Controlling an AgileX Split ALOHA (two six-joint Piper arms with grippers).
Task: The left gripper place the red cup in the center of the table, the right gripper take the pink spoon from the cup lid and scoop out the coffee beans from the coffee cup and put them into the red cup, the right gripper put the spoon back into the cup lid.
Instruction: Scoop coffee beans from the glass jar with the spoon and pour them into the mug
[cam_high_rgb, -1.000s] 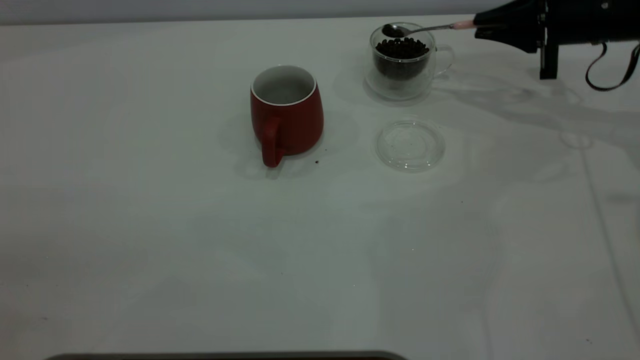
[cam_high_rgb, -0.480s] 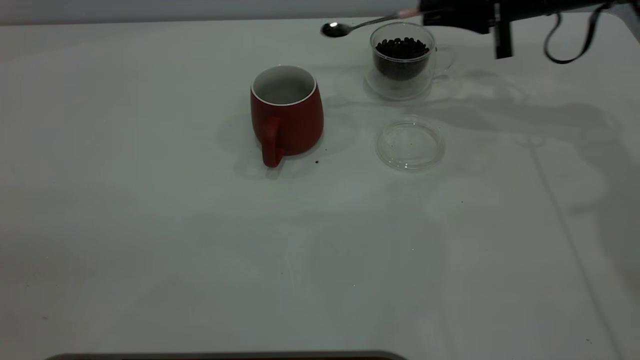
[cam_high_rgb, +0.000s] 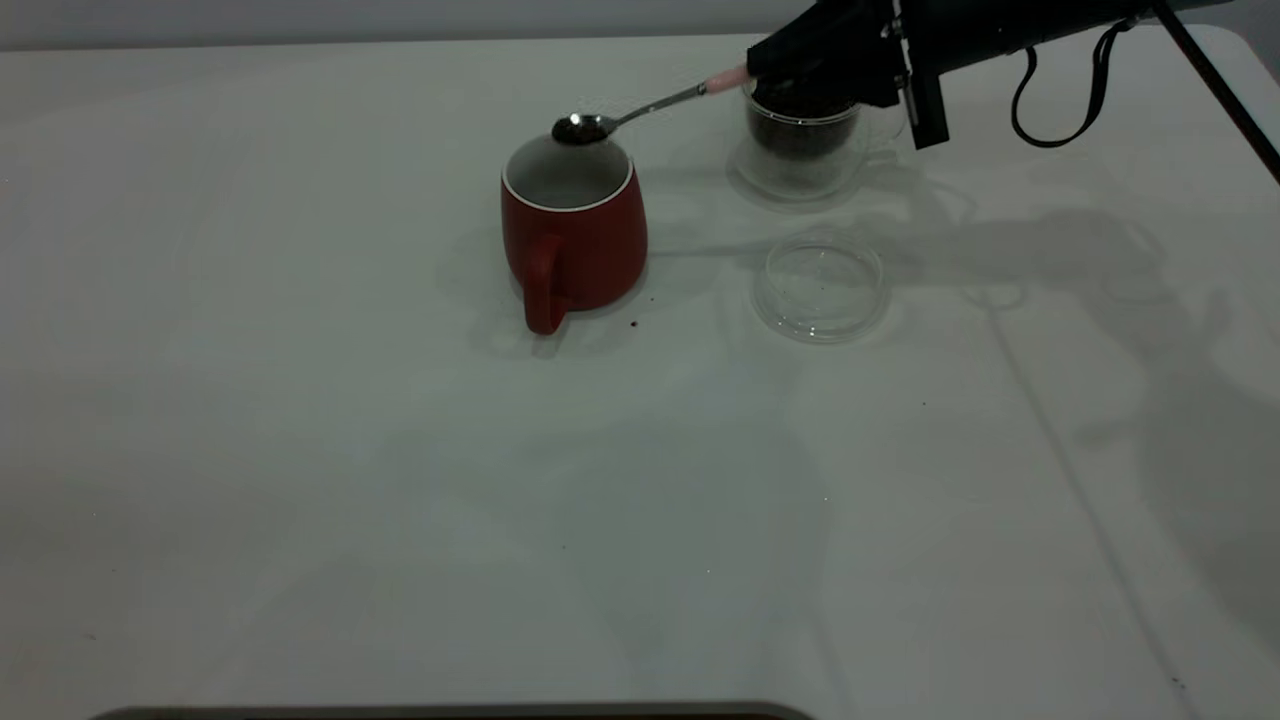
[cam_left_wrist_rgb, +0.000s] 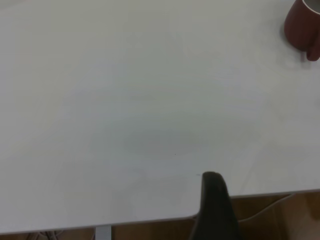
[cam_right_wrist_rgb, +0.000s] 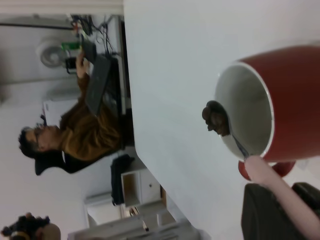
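The red cup (cam_high_rgb: 573, 225) stands near the middle of the table (cam_high_rgb: 400, 450), handle toward the camera. It also shows in the right wrist view (cam_right_wrist_rgb: 280, 100) and in the left wrist view (cam_left_wrist_rgb: 302, 25). My right gripper (cam_high_rgb: 790, 60) is shut on the pink spoon (cam_high_rgb: 650, 103) by its pink handle. The spoon's bowl is over the red cup's far rim with coffee beans (cam_right_wrist_rgb: 215, 119) in it. The gripper (cam_right_wrist_rgb: 282, 197) hides part of the coffee cup (cam_high_rgb: 805, 150). The cup lid (cam_high_rgb: 822, 288) lies empty. My left gripper (cam_left_wrist_rgb: 215, 205) is parked at the table's edge.
A few dark specks lie by the red cup's base (cam_high_rgb: 634, 323). A person (cam_right_wrist_rgb: 75, 135) sits beyond the table's far edge in the right wrist view. The right arm's black cable (cam_high_rgb: 1060, 100) loops above the table's far right.
My right gripper has carried the spoon left from above the coffee cup. The spoon's bowl is now over the red cup's rim. The red cup and lid have not moved.
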